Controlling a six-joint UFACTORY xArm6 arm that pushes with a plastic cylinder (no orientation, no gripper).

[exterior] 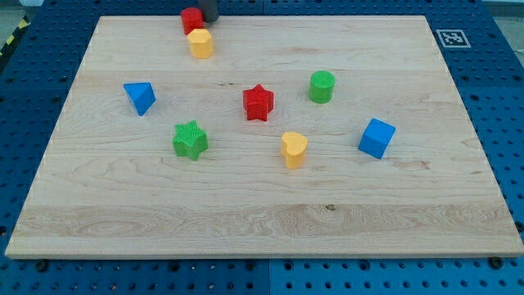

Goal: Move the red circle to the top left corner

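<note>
One red circle [191, 20] sits against my tip [210, 20], touching yellow block [200, 43]; no hand visible.

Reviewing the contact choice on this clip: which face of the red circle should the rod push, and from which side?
Probably its right face, pushing toward the view's left. The red circle sits at the top edge, right of the corner; my tip is beside its right. The yellow block touches it below.

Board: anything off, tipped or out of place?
Nothing damaged or tipped. The red circle sits at the board's top edge, touching the yellow block; my tip is just to its right.
</note>
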